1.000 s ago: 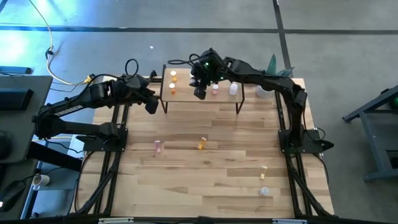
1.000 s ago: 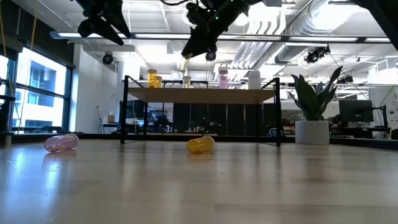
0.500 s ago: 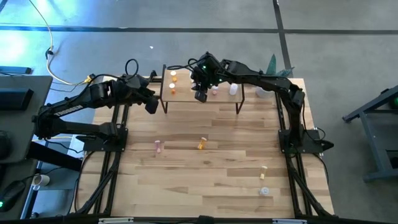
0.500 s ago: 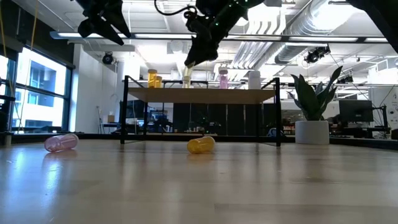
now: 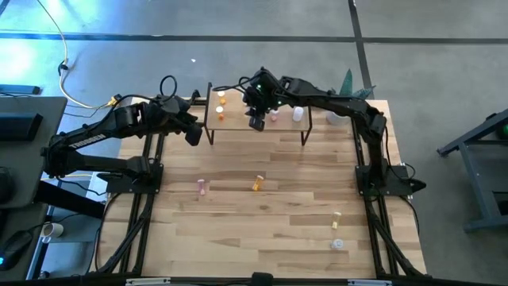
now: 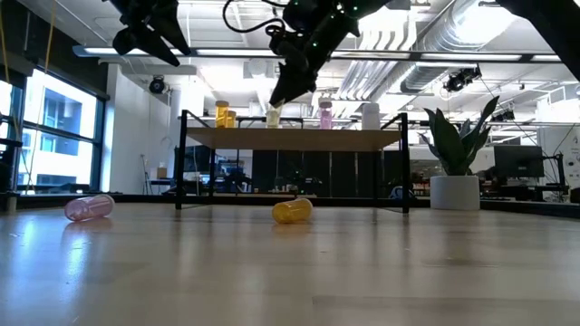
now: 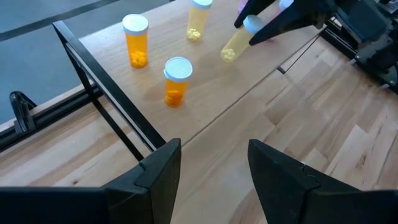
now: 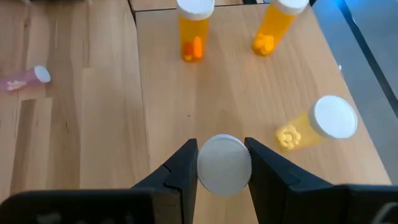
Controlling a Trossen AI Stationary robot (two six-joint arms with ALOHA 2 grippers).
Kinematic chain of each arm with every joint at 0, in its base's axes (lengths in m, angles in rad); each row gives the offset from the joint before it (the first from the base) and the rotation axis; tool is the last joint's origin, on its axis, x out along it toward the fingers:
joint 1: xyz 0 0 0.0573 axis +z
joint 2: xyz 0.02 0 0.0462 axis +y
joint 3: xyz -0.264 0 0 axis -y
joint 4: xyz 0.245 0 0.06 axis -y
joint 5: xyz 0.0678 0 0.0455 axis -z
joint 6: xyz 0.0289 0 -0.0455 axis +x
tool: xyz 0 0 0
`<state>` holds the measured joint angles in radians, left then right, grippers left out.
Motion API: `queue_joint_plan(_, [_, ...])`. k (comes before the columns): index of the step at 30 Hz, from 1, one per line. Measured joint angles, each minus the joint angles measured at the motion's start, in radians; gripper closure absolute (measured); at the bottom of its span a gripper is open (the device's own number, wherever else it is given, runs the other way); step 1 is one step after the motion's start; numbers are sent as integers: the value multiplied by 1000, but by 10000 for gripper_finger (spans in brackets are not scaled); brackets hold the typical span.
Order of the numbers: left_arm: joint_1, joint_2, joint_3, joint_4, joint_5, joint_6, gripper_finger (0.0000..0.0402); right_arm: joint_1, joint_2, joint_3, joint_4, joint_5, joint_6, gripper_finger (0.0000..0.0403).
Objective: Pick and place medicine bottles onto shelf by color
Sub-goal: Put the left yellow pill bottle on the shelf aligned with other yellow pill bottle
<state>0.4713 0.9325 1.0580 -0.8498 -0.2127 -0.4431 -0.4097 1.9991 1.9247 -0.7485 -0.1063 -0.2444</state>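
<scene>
The right claw (image 5: 255, 121) hung over the shelf (image 5: 286, 125), near the middle of its front edge, with its two fingers (image 8: 186, 165) closed on the white cap of a yellow bottle (image 7: 237, 42). That bottle was held tilted just above the board; whether its base touched the wood could not be told. In the low view the right claw (image 6: 276, 95) sat directly over the held bottle at shelf height.

The left claw (image 5: 193, 137) hovered beside the shelf's left end, above the bench (image 5: 270, 214), with its fingers (image 7: 155, 171) spread apart and nothing between them.

On the shelf's left part stood two orange bottles (image 7: 136, 40) (image 7: 176, 81) upright, with another yellow bottle (image 7: 198, 17) standing past them toward the back edge. Further right on the shelf were a pink bottle (image 6: 325, 114) and a white bottle (image 6: 370, 115), both upright.

On the bench, a pink bottle (image 5: 202, 187) lay on its side toward the left edge, and a yellow bottle (image 5: 257, 184) lay on its side near the middle. Two more lay near the front right corner: a yellow one (image 5: 336, 216) and a clear one (image 5: 337, 245). A potted plant (image 6: 453, 167) stood at the bench's back right corner.
</scene>
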Motion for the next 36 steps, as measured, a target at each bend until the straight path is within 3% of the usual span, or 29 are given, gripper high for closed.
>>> queue_joint_plan(27, [0, 0, 0, 0, 0, 1, 225, -3, 11, 0, -18, -8, -26, 303])
queue_joint_plan(36, [0, 0, 0, 0, 1, 0, 225, -3, 11, 0, -10, 21, -34, 266])
